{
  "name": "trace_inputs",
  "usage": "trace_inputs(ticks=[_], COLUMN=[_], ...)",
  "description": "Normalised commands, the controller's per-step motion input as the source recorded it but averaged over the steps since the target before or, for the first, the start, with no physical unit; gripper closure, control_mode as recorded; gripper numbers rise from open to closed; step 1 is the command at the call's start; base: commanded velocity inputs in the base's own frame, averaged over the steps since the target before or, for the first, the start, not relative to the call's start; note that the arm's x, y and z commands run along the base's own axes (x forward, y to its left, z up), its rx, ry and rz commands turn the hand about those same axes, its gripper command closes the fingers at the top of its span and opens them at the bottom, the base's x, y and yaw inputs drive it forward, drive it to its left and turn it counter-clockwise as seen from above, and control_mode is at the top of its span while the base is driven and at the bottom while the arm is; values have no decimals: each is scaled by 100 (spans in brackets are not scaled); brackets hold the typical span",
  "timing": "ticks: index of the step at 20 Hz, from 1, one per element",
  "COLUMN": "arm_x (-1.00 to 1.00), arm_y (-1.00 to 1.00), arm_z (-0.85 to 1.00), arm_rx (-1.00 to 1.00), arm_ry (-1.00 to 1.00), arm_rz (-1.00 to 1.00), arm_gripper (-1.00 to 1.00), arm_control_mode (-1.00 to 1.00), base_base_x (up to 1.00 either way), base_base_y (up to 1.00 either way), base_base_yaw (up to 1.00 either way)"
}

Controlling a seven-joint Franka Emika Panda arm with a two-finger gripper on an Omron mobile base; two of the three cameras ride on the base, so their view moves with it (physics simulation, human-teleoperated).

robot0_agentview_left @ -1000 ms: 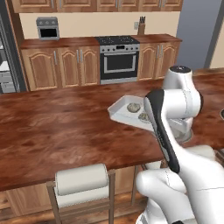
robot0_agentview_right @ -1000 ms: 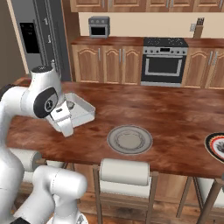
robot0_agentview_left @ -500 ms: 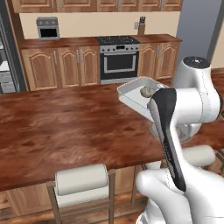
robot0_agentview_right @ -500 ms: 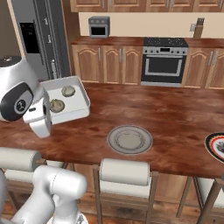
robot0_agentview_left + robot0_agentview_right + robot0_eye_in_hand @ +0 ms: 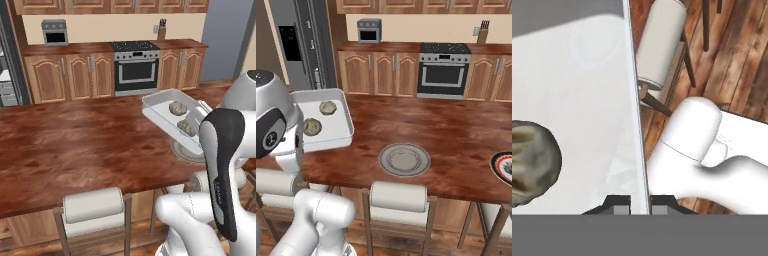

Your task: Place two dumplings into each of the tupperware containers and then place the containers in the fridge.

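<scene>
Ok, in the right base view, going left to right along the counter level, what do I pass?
White tray with two dumplings, held up by the shut gripper → round grey plate → striped-rim plate at the right edge.

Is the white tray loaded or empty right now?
Loaded: two dumplings sit inside the white tray, which the gripper holds above the counter.

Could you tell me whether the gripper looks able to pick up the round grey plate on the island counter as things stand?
Probably not: the gripper is shut on the white-grey rectangular tray, which it holds above the wooden counter. The round grey plate itself lies unobstructed.
</scene>
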Motion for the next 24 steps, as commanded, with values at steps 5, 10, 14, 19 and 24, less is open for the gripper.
trace_inputs(ticks=[5,10,14,19,24], arm_x=[-59,-12,38,36,0], arm_y=[-23,-13,-2,0,1], arm_z=[10,0,0,0,0], arm_rx=[-1,-1,0,0,0], arm_ry=[0,0,0,0,-7], arm_rz=[-3,-5,-3,14,20], arm_gripper=[100,100,100,100,100], arm_control_mode=[-100,-100,-100,-100,-100], base_base_x=[0,0,0,0,0], base_base_y=[0,0,0,0,0], base_base_yaw=[0,0,0,0,0])
